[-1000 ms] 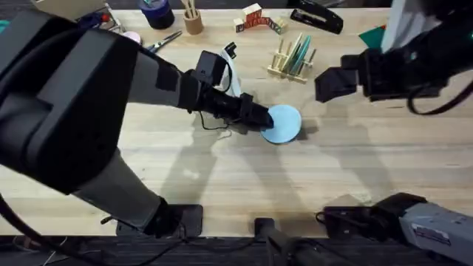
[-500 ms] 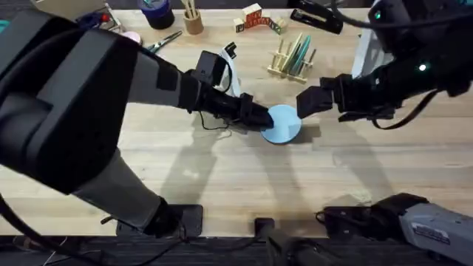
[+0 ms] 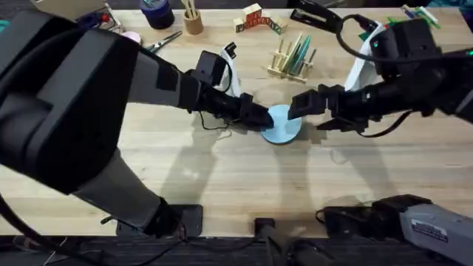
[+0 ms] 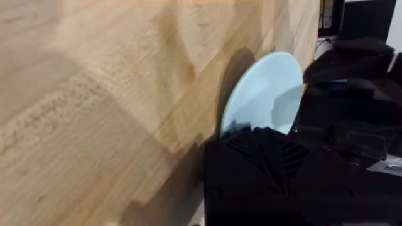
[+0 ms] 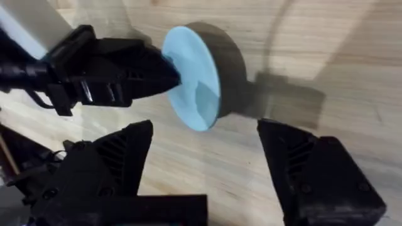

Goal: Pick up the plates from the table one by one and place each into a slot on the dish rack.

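Overhead, the small round light blue plate point(image 3: 281, 123) sits just above the middle of the frame on the light wooden butcher-block counter point(image 3: 244, 166), and the left gripper point(image 3: 260, 119), black and reaching in from the large dark arm at the left, has its jaws closed on the plate's left edge. The right gripper point(image 3: 301, 107) comes in from the right of the frame, its black tip just beside the plate's upper right edge; from this view I cannot tell how far its jaws stand apart. Above the plate, near the top centre, stands the small light wooden dish rack point(image 3: 290, 63) with upright pegs, and a pale yellow plate point(image 3: 295, 52) and a greenish one stand on edge among its pegs. From the left wrist, the blue plate point(image 4: 267, 94) shows at the right of centre, raised at an angle off the wood, with that gripper's black body point(image 4: 270, 169) clamped over its lower edge. From the right wrist, the blue plate point(image 5: 195, 75) stands tilted in the upper middle, the left gripper point(image 5: 169, 70) pinching its left rim, while the right gripper point(image 5: 207, 166) has its jaws spread wide at the bottom of the frame, holding nothing.
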Available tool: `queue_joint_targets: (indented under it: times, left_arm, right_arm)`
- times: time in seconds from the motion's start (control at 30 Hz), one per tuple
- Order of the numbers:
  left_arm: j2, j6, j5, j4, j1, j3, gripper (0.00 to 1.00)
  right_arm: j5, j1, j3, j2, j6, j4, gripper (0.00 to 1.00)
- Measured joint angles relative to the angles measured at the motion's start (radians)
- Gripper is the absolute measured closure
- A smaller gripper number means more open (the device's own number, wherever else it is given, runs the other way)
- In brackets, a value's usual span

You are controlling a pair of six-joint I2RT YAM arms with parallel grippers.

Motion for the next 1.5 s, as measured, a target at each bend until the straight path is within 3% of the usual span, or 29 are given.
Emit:
queue_joint_targets:
  times: [0.37,0.6,1.03,1.2,1.5]
  left_arm:
    - [0.0,0.0,0.0,0.0,0.0,0.0,0.959]
    - [0.0,0.0,0.0,0.0,0.0,0.0,0.959]
    - [0.0,0.0,0.0,0.0,0.0,0.0,0.959]
    - [0.0,0.0,0.0,0.0,0.0,0.0,0.959]
    - [0.0,0.0,0.0,0.0,0.0,0.0,0.958]
  right_arm:
    - [-0.094,-0.003,-0.104,0.0,0.065,0.173,0.007]
    - [-0.108,-0.003,-0.115,0.006,0.101,0.243,0.008]
    - [-0.147,-0.003,-0.116,0.124,0.127,0.317,0.024]
    - [-0.168,-0.003,-0.116,0.143,0.127,0.33,0.077]
    - [-0.191,0.015,-0.116,0.151,0.129,0.341,0.299]
